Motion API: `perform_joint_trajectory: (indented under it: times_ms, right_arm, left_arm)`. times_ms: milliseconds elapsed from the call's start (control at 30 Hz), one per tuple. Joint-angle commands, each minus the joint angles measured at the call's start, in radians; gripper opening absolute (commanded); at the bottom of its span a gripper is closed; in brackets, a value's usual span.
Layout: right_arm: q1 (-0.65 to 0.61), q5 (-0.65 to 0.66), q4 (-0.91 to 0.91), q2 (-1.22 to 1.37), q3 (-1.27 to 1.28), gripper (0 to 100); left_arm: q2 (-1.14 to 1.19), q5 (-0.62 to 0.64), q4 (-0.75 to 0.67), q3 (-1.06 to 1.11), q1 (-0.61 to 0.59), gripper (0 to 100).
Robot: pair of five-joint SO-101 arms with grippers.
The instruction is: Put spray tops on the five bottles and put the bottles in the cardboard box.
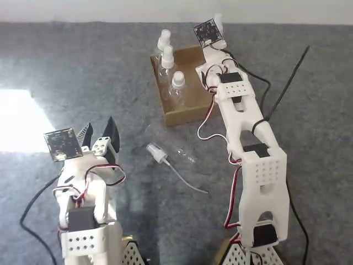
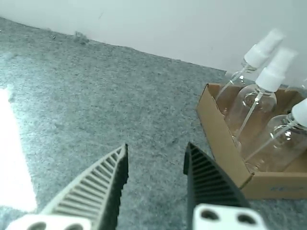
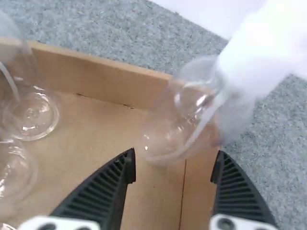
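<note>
The cardboard box (image 1: 185,113) sits at the far middle of the grey carpet. Three clear bottles with white spray tops (image 1: 167,59) stand along one side of it, seen also in the left wrist view (image 2: 261,103). My right gripper (image 1: 211,66) hangs over the box's other side, open (image 3: 173,160). Just beyond its tips a fourth capped bottle (image 3: 184,112) leans tilted in the box's corner (image 3: 96,76). An uncapped clear bottle (image 1: 186,154) lies on the carpet beside a loose spray top (image 1: 156,150). My left gripper (image 1: 99,126) is open and holds nothing (image 2: 156,151), well short of the box (image 2: 225,148).
The loose spray top's thin tube (image 1: 187,181) trails toward the near side. A black cable (image 1: 287,88) runs along the right arm's far side. A bright patch of light (image 1: 16,121) lies on the carpet at the left.
</note>
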Motion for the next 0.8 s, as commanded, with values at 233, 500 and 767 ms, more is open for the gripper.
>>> perform_joint_trajectory:
  times_ms: [233, 500, 767]
  right_arm:
    - [0.016, 0.014, 0.016, -0.022, -0.063, 21.7]
    - [0.016, 0.014, 0.064, -0.030, -0.063, 21.7]
    - [0.015, 0.012, 0.150, -0.079, -0.063, 21.7]
  left_arm:
    - [-0.009, 0.008, -0.031, -0.012, -0.003, 18]
    - [-0.009, 0.008, -0.031, -0.012, -0.003, 18]
    - [-0.009, 0.008, -0.031, -0.012, -0.003, 18]
